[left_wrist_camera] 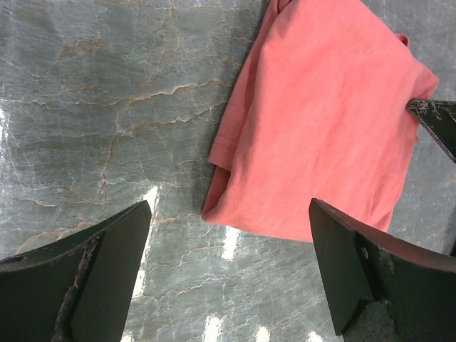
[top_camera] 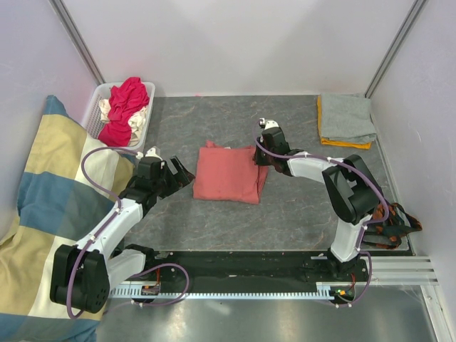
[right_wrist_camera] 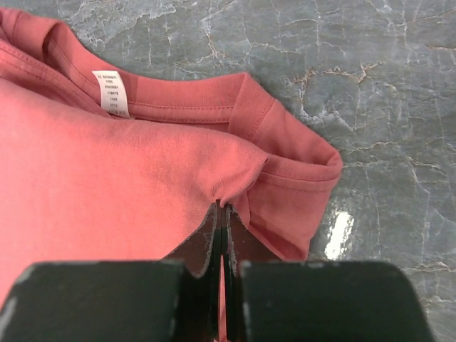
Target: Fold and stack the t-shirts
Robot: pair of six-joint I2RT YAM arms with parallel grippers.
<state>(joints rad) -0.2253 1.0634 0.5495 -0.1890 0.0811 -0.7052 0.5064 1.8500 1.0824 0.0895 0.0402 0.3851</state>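
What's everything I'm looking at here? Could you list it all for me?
salmon-pink t-shirt: one, pink, table centre, partly folded
grey t-shirt: one, grey, folded, far right corner
orange t-shirt: one, orange, under the grey one
basket: one, white, far left corner
magenta-red t-shirt: at least one, red, heaped in basket
cream t-shirt: one, cream, in basket too
cushion: one, yellow-blue-cream, left side
table: one, grey marbled
left gripper: one, black, open, left of pink shirt
right gripper: one, black, shut on pink shirt's right edge

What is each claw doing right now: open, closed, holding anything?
Left claw: open, holding nothing.
Right claw: closed, pinching a fold of the salmon-pink t-shirt.
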